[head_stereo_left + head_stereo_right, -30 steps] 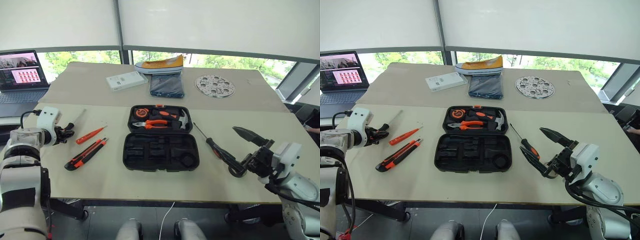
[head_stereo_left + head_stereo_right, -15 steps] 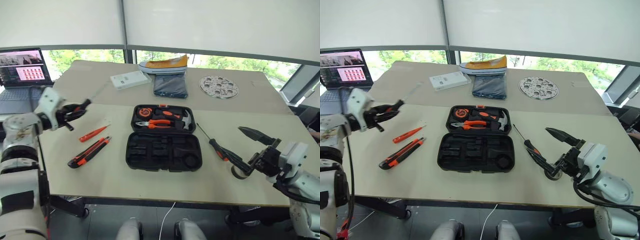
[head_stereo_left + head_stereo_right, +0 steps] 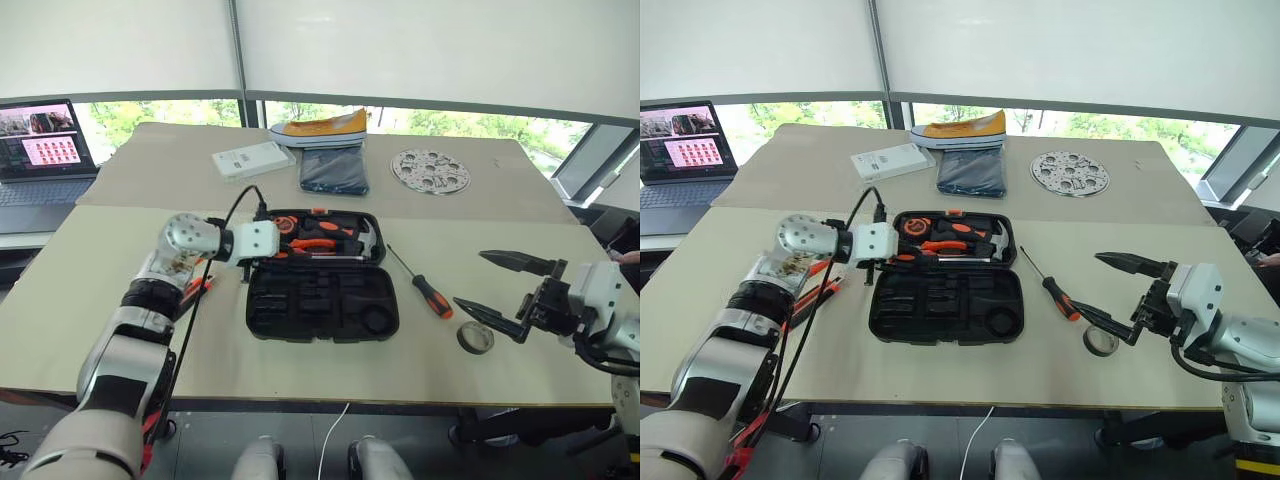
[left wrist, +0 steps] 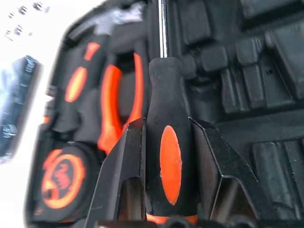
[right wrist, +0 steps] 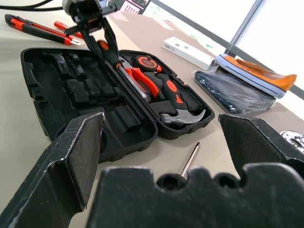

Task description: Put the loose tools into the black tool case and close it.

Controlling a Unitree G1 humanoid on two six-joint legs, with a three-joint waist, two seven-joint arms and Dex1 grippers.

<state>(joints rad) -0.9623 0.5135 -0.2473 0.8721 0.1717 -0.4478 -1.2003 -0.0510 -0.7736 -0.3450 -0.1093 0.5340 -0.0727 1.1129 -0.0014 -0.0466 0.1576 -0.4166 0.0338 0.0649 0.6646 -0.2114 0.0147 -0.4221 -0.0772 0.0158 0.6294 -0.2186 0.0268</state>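
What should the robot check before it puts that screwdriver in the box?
1. Left gripper shut on the screwdriver: ok.
2. Case lies open: ok.
3. Screwdriver held over the case: ok.
4. Which slot fits it: cannot tell.
5. Right gripper open, away from the case: ok.
6. Other tools packed: not ok; second screwdriver, tape roll and knife lie on the table.

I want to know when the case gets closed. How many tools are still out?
Only the tape measure, pliers and hammer are in the case yet. The left gripper holds one screwdriver over the open case. Out on the table: another screwdriver, the tape roll, the knife and the slim screwdriver. The right gripper is open and empty. The case closes last.
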